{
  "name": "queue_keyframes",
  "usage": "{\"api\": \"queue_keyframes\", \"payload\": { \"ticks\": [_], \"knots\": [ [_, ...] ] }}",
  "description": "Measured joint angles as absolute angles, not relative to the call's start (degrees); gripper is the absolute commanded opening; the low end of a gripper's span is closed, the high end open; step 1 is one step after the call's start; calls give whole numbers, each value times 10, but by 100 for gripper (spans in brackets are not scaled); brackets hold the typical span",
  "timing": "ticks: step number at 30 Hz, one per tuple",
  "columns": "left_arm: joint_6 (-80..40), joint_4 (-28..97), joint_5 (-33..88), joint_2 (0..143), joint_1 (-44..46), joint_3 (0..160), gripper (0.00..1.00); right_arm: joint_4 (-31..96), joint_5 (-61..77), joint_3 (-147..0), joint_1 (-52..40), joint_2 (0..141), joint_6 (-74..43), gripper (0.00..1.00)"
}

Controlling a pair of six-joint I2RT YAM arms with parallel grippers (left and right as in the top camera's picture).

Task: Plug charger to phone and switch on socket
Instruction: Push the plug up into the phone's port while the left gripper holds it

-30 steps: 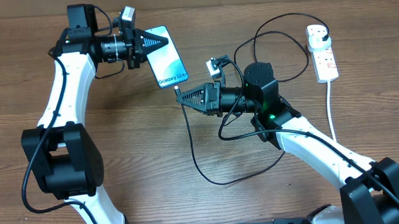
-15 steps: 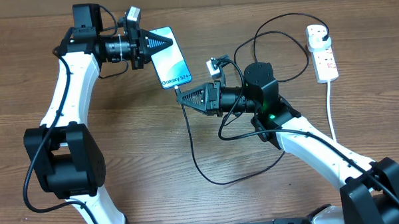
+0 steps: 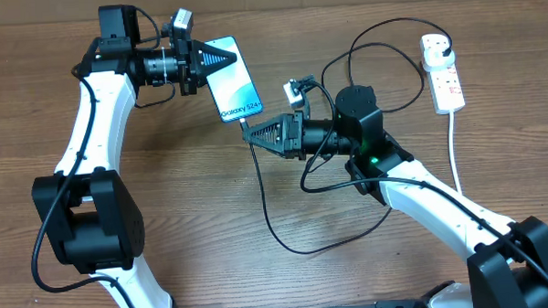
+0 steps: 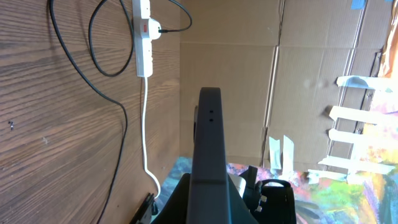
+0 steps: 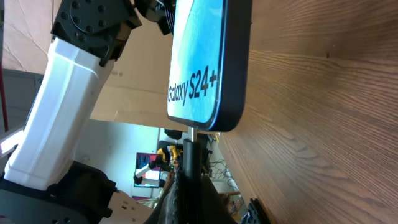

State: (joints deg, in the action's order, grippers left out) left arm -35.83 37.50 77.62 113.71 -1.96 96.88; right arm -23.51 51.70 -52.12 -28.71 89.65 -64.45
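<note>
Toward the near edge of the tabletop (image 3: 196,266): long thin black charger cable (image 3: 275,229) in a slack loop; limp and light, likely steerable only at its stiff tip.
Middle: right gripper (image 3: 248,131) clamped on that tip, against the bottom edge of the slim black-edged blue-screened smartphone (image 3: 236,87).
Far edge, left of middle: left gripper (image 3: 227,57) clamped on its top end, held above the wood; likely slick, fragile glass, best held by edges.
Far right corner: small white red-marked power strip (image 3: 443,70).

The phone (image 3: 236,85) sits between left pincer (image 3: 225,57) and right pincer (image 3: 248,130) — charger (image 5: 191,146) tip at its near edge — socket (image 3: 441,75) far right.
</note>
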Motion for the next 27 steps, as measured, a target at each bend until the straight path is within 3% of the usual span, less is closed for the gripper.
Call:
{"api": "queue_keyframes", "payload": {
  "ticks": [27],
  "knots": [
    [-354,376,778,1137,-20,969,5,-239,536,-521,-271,896,-645,4]
  ]
}}
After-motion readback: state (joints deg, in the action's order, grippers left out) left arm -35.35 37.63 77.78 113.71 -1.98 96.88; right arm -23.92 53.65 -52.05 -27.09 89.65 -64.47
